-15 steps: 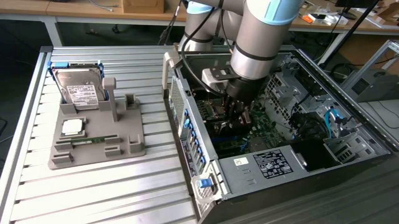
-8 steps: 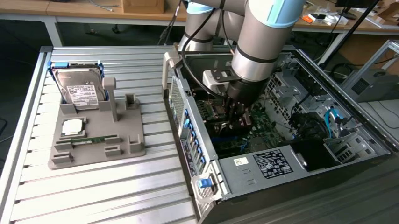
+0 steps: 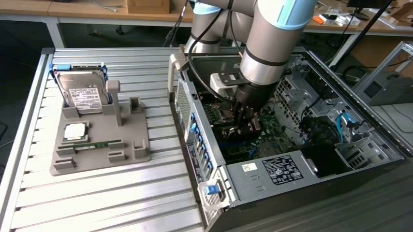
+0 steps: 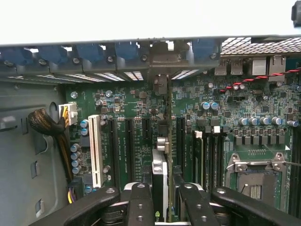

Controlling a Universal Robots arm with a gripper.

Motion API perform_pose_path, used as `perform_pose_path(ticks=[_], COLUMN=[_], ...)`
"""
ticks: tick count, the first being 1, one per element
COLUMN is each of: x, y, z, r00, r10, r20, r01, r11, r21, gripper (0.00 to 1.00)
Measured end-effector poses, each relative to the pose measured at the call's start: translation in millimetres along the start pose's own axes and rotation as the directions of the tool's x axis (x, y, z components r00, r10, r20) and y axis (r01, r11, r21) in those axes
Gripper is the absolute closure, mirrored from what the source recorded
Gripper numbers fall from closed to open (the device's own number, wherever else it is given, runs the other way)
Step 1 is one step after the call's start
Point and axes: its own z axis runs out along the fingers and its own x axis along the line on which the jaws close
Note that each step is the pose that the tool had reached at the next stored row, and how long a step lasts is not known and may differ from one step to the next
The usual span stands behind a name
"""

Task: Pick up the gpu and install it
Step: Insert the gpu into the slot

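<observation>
Gripper (image 4: pixel 163 195) is clamping half-closed on the gpu (image 4: pixel 160 170), holding it edgewise over the motherboard (image 4: pixel 136 94), its printing unreadable.

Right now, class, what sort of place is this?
Probably a robotics lab: a robot arm whose gripper holds a gpu inside an open computer case on a slatted metal table, with cluttered workbenches behind.
</observation>
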Motion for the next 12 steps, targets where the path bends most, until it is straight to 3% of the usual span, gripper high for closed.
perform_pose_path(ticks=[3,12], x=[-0.1,1.5], y=[0.0,-0.1], z=[0.1,0.1], r00=[1.0000,1.0000], r10=[0.000,0.000], r20=[0.0067,0.0073], r01=[0.000,0.000], r11=[1.0000,1.0000], r21=[-0.0001,-0.0001], gripper=[0.73,0.73])
